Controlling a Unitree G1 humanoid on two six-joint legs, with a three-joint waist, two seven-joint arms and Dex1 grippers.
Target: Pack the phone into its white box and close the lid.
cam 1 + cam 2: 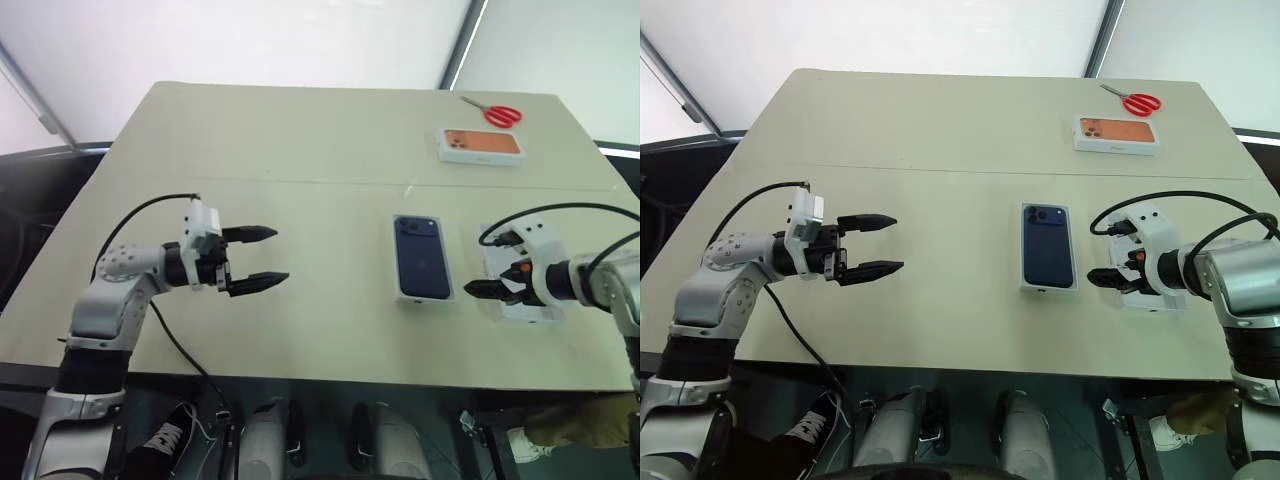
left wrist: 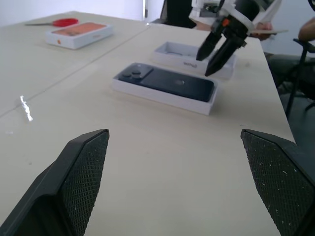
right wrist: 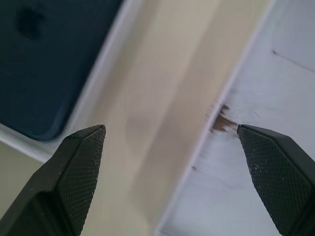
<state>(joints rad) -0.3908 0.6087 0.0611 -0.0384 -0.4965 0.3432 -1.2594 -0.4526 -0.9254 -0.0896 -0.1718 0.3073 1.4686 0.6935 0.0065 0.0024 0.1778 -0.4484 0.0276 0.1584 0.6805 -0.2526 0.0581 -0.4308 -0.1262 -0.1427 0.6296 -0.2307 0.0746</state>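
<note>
**A:** While both arms hang over the worktop (image 1: 300, 140), where is the phone (image 1: 421, 256)?

**B:** It lies in the white box (image 1: 424, 296), back up, its camera cluster at the corner farthest from the robot. That box sits flat on the worktop, between the two arms.

**A:** And the lid (image 1: 527, 308)?

**B:** Just beside the white box, on the robot's right, apart from it with a strip of bare worktop between. It lies open side up, showing plain white inside.

**A:** What about the right gripper (image 1: 498, 281)?

**B:** It hovers over the lid's edge nearest the white box, fingers spread wide, holding nothing.

**A:** The left gripper (image 1: 265, 257)?

**B:** Well away from the white box on the robot's left, pointing level towards it, fingers also wide apart and empty.

**A:** Anything else out?

**B:** Beyond the white box, near the far edge, another box with an orange phone picture (image 1: 482, 145), and red-handled scissors (image 1: 497, 113) just past that.
</note>
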